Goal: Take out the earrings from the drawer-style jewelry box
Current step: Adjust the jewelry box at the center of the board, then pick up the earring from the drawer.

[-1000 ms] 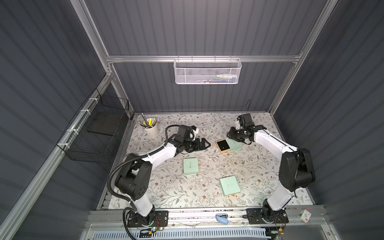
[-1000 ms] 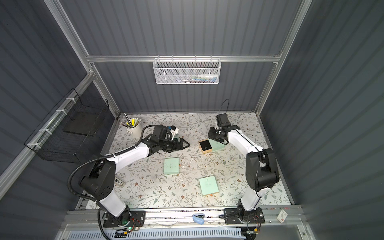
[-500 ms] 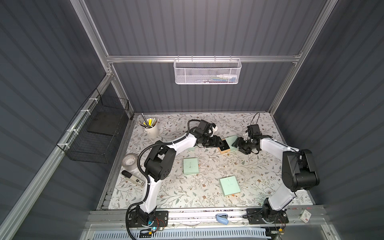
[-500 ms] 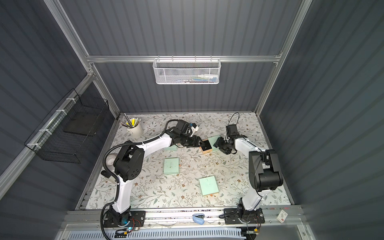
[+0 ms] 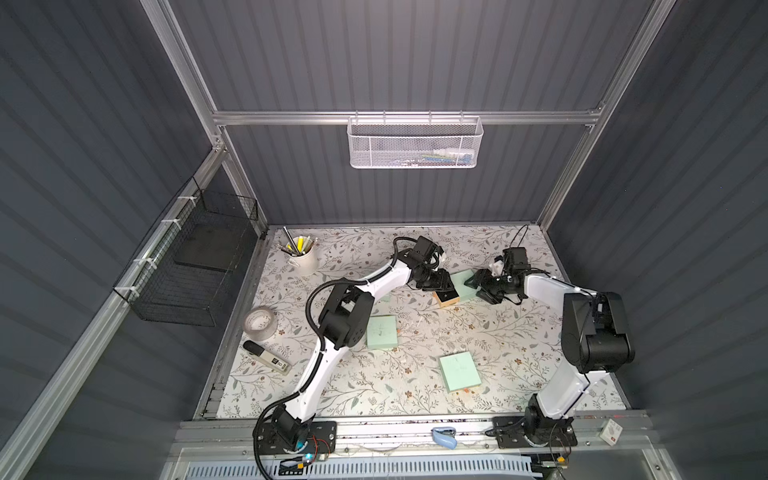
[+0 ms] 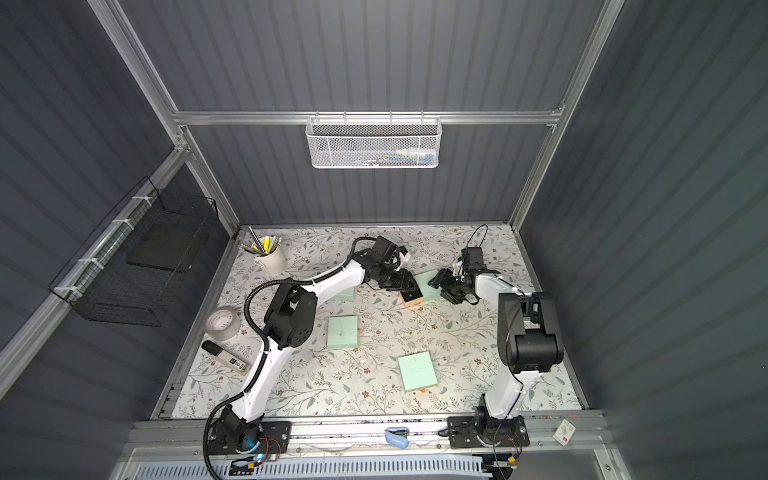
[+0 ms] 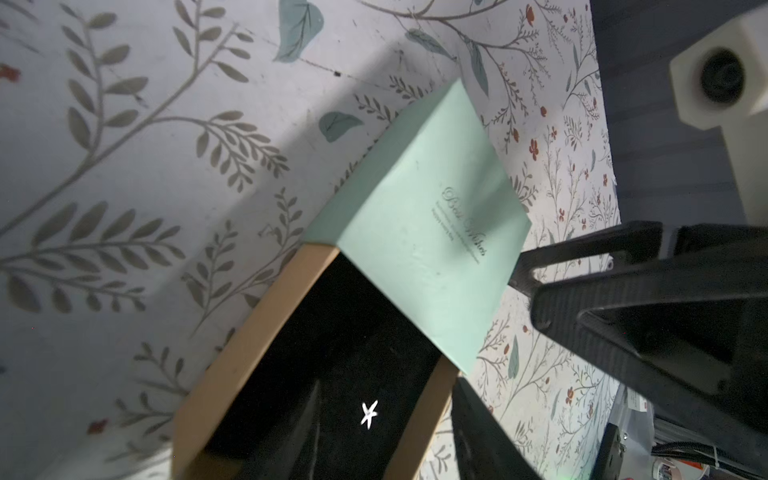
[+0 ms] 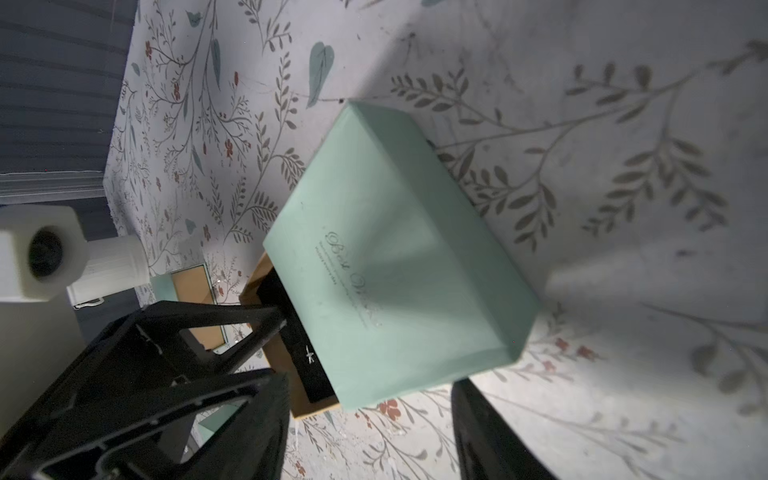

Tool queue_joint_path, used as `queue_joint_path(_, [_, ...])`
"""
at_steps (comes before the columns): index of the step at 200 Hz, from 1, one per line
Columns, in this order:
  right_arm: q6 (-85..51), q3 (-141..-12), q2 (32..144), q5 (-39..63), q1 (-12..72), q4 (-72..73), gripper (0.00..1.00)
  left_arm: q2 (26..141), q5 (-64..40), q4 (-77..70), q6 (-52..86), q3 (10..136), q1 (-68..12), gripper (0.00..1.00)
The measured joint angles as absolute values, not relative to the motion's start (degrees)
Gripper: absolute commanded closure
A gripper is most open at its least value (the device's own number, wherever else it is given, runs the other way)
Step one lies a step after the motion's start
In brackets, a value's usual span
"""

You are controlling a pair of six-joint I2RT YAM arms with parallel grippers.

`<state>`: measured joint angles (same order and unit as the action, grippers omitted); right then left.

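Mint-green card over kraft brown: that is the jewelry box (image 5: 463, 283) I am working at, toward the back of the floral desk (image 5: 519, 353).

Going left to right in a top view, I count one roll of tape (image 5: 259, 322) and one cup of pens (image 5: 305, 262). Then come four mint boxes in all: a first box (image 6: 345, 293) half hidden under my left arm, a second box (image 5: 381, 332) and a third box (image 5: 459, 371) closed nearer the front, and the one between my claws.

My left claw (image 5: 444, 287) sits over the pulled-out drawer (image 7: 247, 353), its jaws roughly half apart and holding nothing. One finger looks to be over the black lining and the other is by the drawer's side wall. I cannot tell whether either touches.

On that lining lies a single earring (image 7: 369, 413) — a tiny white star-shaped speck, far smaller than my fingertip, lying between the two fingers. I see only one.

The sleeve (image 7: 415, 249) covers the rest of the drawer. The script on its top reads "Best Wishes", and the finer lines beneath are too small to read.

My right claw (image 5: 478, 289) is at the sleeve's other end, jaws apart as well, gripping nothing that I can see. Whether it rests on the sleeve I cannot tell.
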<state>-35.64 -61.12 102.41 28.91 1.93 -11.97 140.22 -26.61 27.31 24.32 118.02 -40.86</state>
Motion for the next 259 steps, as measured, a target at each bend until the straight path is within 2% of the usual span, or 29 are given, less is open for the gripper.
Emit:
queue_joint_path(81, [-37.5,-63.1,104.7,31.2,1.6,-9.6,0.38,140.4,-29.9,31.6,23.9,118.6,-41.3,0.47])
queue_joint_path(144, [-37.7,-62.3,102.1,31.1,1.5,-9.5,0.38,141.4,-31.3,31.8,24.3,119.3,-41.3,0.55])
queue_joint_path(259, [-37.0,-62.0,100.9,33.7,2.3,-10.3,0.38,142.1,-33.3,32.2,24.5,120.0,-41.3,0.56])
